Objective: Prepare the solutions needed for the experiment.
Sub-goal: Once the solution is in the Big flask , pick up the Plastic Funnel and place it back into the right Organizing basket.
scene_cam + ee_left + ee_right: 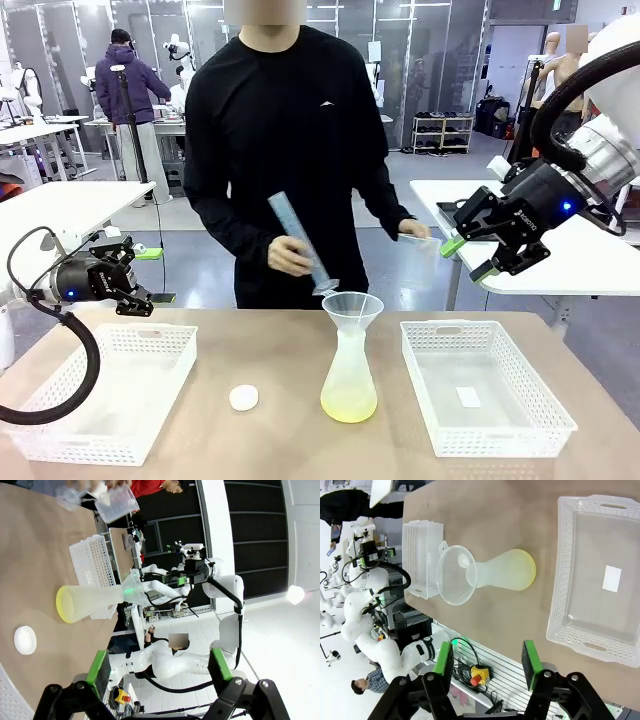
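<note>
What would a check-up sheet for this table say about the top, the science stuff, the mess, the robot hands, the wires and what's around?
Surface: brown table, no spills seen.
Job's things: flask holding a shallow yellow-green solution, funnel in its neck; the person holds a measuring cylinder and a beaker.
Clutter: white round stopper beside the flask; left basket; right basket with a small white rectangle inside.
Grippers: left gripper and right gripper open, holding nothing, above the table.
Cables: black cable loops from the left arm over the left basket.
Surroundings: white tables behind; another person farther off.
</note>
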You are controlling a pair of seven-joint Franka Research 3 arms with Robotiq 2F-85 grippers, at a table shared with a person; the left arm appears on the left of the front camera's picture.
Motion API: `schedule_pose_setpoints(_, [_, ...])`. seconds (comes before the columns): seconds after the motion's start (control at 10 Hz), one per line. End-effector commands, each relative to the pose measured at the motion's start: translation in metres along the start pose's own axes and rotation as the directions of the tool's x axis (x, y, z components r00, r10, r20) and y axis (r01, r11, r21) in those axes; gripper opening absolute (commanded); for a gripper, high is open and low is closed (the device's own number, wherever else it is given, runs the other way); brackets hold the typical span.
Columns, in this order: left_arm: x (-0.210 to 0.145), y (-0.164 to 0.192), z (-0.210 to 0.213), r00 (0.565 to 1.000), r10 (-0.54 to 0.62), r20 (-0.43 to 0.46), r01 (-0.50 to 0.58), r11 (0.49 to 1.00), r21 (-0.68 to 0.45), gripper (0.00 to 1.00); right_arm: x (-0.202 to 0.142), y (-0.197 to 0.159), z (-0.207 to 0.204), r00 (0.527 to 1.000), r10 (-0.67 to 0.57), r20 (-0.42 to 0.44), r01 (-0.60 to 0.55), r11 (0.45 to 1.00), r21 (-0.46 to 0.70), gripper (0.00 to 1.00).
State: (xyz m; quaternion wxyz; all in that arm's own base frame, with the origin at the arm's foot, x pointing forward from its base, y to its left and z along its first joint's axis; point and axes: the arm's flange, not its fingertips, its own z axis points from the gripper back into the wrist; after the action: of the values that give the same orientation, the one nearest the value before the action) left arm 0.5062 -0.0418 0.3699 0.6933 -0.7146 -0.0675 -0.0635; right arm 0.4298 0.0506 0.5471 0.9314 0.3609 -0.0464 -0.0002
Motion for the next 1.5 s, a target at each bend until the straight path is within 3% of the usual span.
schedule_pose_setpoints(0.0, [0.0,-0.003,0.0,1.0,-0.006,-0.004,0.006,1.0,0.003,1.0,0.001,-0.002,-0.002,1.0,0.008,-0.004,-0.008,1.0,-0.001,0.7])
schedule_pose_setpoints(0.5, [0.0,-0.003,0.0,1.0,-0.006,-0.004,0.006,1.0,0.003,1.0,0.002,0.008,-0.012,0.999,0.012,-0.034,-0.012,1.0,0.006,0.7])
schedule_pose_setpoints(1.0, [0.0,-0.003,0.0,1.0,-0.006,-0.004,0.006,1.0,0.003,1.0,0.036,0.071,-0.065,0.998,-0.054,-0.046,0.043,0.976,-0.214,0.7])
schedule_pose_setpoints(1.4, [0.0,-0.003,0.0,1.0,-0.006,-0.004,0.006,1.0,0.003,1.0,0.042,0.082,-0.086,0.995,-0.089,-0.043,0.076,0.965,-0.249,0.7])
